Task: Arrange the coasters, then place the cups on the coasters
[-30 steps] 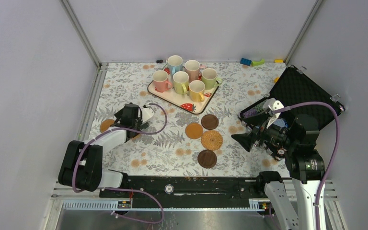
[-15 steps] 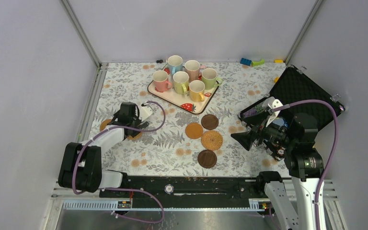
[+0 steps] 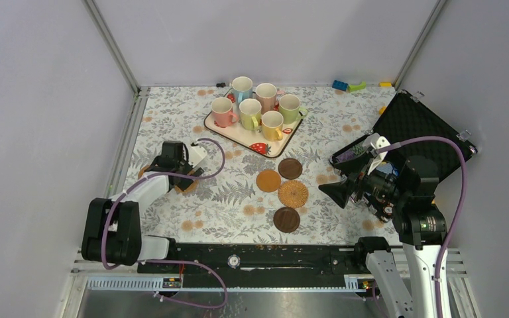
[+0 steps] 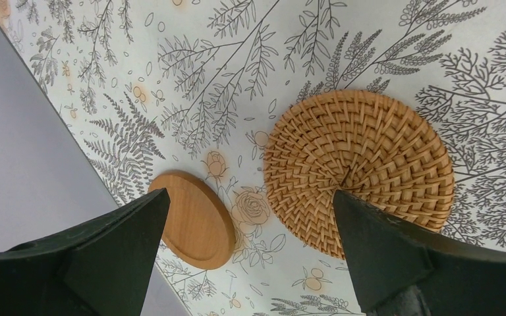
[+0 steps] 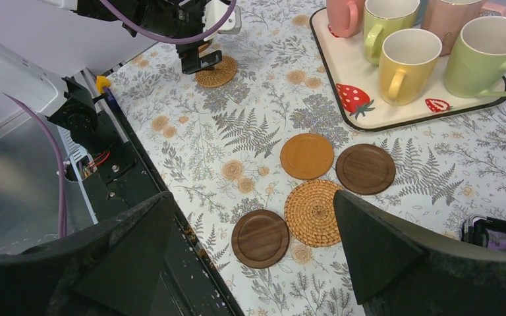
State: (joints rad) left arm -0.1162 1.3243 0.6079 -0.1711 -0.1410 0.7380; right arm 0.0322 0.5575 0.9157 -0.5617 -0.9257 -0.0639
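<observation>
A strawberry-print tray (image 3: pixel 242 136) sits on a floral tablecloth (image 3: pixel 232 192). Right of the tray lies an open black case (image 3: pixel 414 126). Behind the tray, rightward, are a blue block (image 3: pixel 339 85), a green block (image 3: pixel 356 86) and perhaps a yellow block (image 3: pixel 386 84).

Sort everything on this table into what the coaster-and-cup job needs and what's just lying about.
For the job: four coasters mid-table; woven coaster and tan coaster below the left gripper; six mugs.
Lying about: strawberry tray under the mugs, black case, toy bricks.
</observation>
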